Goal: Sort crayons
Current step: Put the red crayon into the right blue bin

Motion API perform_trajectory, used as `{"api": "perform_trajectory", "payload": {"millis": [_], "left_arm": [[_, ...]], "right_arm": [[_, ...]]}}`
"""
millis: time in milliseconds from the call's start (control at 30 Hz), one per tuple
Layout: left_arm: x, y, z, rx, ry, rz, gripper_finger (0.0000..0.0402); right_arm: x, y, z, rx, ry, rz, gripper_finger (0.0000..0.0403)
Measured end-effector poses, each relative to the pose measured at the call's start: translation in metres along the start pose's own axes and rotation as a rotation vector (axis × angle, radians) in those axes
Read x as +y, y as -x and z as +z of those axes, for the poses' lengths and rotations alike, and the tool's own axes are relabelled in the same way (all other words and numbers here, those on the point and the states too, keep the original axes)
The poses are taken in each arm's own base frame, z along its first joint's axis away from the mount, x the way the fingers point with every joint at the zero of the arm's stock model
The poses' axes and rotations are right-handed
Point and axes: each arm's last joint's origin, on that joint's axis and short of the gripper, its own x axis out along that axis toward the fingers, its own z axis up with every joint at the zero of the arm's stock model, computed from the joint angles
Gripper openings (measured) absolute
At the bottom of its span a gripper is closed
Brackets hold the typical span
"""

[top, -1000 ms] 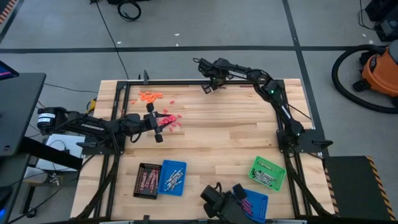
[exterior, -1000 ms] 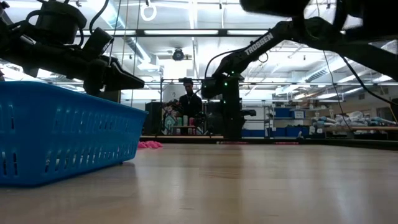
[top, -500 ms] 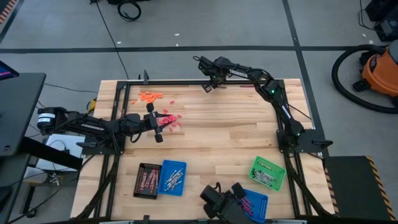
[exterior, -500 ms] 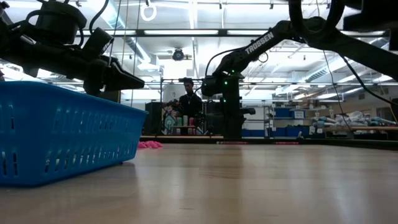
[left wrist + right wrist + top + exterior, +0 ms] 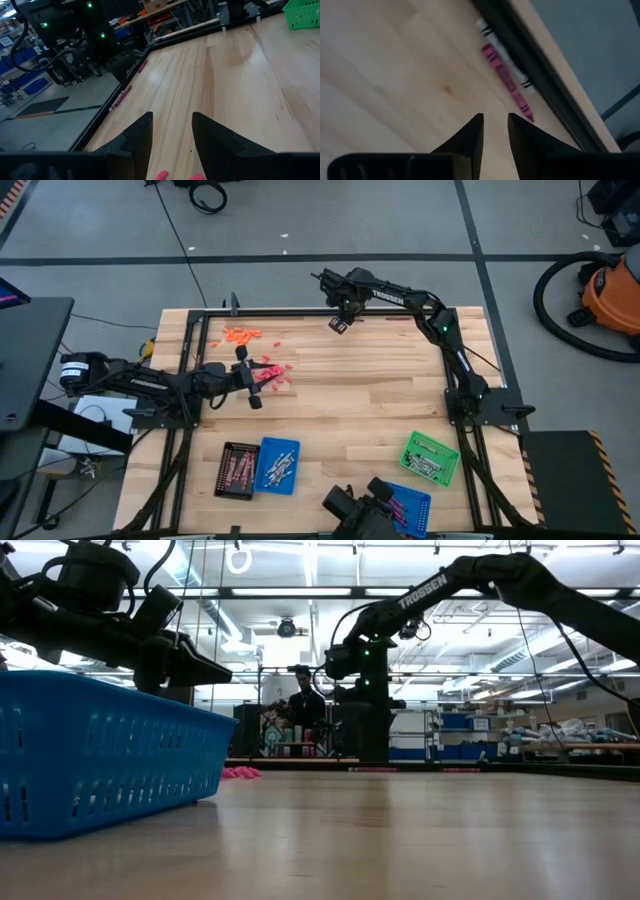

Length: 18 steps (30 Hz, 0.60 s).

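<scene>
I've got the right gripper up at the table's far edge, jaws a bit apart w/ nothing between them; a magenta crayon and a white one lie just ahead along the black rail. Left gripper sits over the small red-pink pieces, part open, empty. Small orange pieces nearby. Black tray, blue tray, green tray on the near side.

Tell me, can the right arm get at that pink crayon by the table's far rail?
Probably yes. The right gripper hangs open just short of the pink crayon, with bare wood between them. The crayon lies close along the black rail beside a white crayon, which could crowd one finger.
</scene>
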Motion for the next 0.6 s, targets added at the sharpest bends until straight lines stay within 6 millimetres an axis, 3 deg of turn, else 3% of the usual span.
{"api": "perform_trajectory", "payload": {"millis": [167,267,467,600], "left_arm": [[0.0,0.0,0.001,-0.012,0.004,0.005,0.0149],[0.0,0.0,0.001,-0.014,0.004,0.005,0.0149],[0.0,0.0,0.001,-0.006,0.027,0.002,0.0149],[0.0,0.0,0.0,-0.003,0.045,-0.007,0.0149]], "right_arm": [[0.001,0.0,0.0,0.004,-0.041,0.004,0.0096],[0.011,-0.001,-0.002,0.019,-0.079,0.02,0.0094],[0.049,0.014,-0.014,0.045,0.04,-0.114,0.0092],[0.053,0.017,-0.016,0.037,0.121,-0.183,0.0091]]}}
